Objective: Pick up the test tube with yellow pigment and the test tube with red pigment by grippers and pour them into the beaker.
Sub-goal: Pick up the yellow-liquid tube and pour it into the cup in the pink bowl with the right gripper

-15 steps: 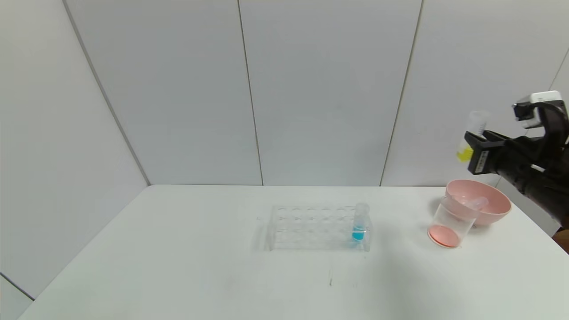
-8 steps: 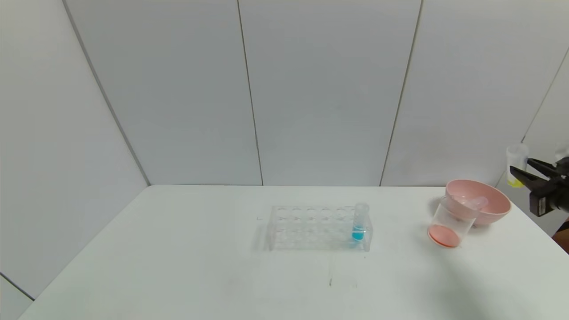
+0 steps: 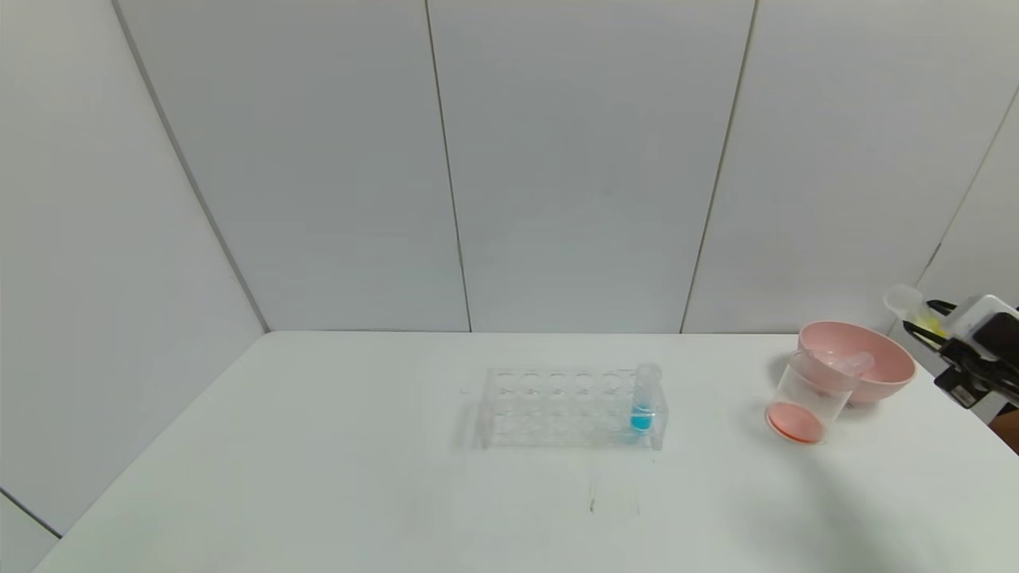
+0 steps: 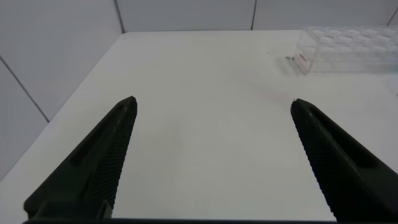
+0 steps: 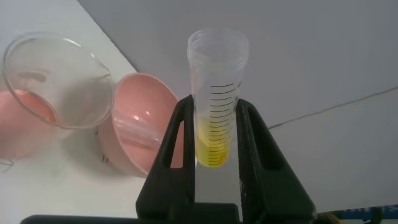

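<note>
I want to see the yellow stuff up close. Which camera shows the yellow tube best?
The right wrist view: the test tube with yellow pigment fills the middle, clamped in the right gripper, its yellow liquid and markings clear. The head view shows it small and tilted at the right edge. The left wrist view doesn't show it.
</note>
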Robot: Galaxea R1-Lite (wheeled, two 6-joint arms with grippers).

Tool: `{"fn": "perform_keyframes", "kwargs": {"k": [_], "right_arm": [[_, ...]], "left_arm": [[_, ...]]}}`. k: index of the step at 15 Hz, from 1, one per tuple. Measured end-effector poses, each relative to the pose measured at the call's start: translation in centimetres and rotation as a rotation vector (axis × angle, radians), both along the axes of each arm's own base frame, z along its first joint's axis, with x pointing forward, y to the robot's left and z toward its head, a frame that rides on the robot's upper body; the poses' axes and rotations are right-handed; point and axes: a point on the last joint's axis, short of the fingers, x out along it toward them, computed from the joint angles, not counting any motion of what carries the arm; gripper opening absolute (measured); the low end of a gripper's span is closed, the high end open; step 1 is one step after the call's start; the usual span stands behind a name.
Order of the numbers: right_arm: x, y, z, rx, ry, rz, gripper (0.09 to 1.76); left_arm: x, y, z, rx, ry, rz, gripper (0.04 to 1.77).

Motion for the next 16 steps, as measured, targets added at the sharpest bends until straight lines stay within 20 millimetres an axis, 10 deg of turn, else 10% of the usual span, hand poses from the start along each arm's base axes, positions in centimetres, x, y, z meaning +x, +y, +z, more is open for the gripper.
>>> {"fn": "perform_keyframes", "kwargs": {"k": [16], "right_arm": [[2.2,0.3,-2.0,-0.451,0.045,-0.003,0.47]], "left_arm": [[0.0,0.0,0.0,0.000,0.000,0.000,1.76]]}}
